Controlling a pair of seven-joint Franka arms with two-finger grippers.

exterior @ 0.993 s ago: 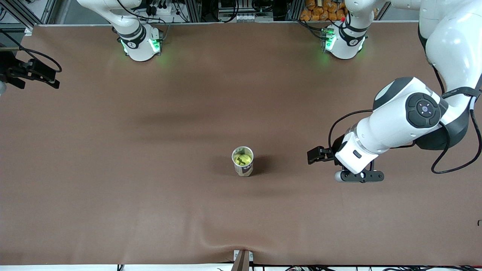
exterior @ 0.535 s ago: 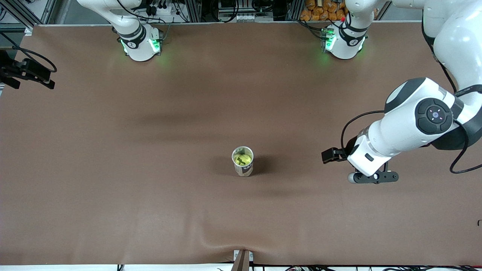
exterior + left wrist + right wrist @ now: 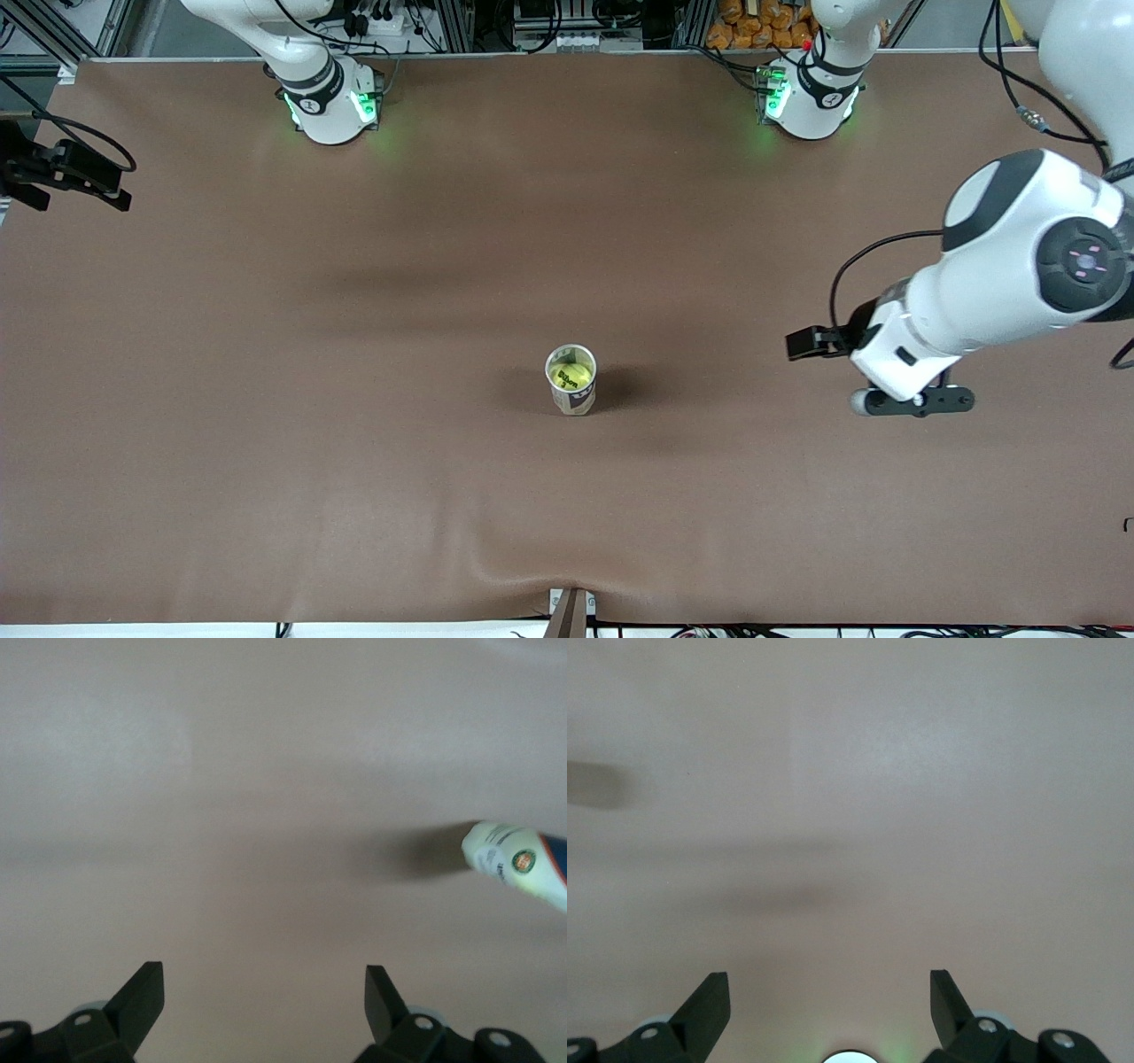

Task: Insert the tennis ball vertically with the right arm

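Note:
A yellow tennis ball [image 3: 570, 373] sits inside an upright, open-topped can [image 3: 571, 394] near the table's middle. The can's side [image 3: 518, 861] also shows in the left wrist view. My left gripper [image 3: 912, 402] hangs over bare table toward the left arm's end, well apart from the can. Its fingers stand wide apart, and the left gripper [image 3: 264, 981] holds nothing. In the right wrist view my right gripper [image 3: 830, 986] is open and empty over bare table. In the front view only a black part of the right hand [image 3: 66, 168] shows, at the right arm's end.
The brown mat [image 3: 354, 461] covers the whole table, with a ripple at its nearest edge [image 3: 532, 576]. The two arm bases [image 3: 330, 102] [image 3: 811, 93] glow green along the farthest edge. A white round shape with green glow [image 3: 849, 1056] shows under the right gripper.
The left arm has drawn away from the can toward its own end of the table, gripper still open. The right hand's black part stayed where it was. The can stayed put.

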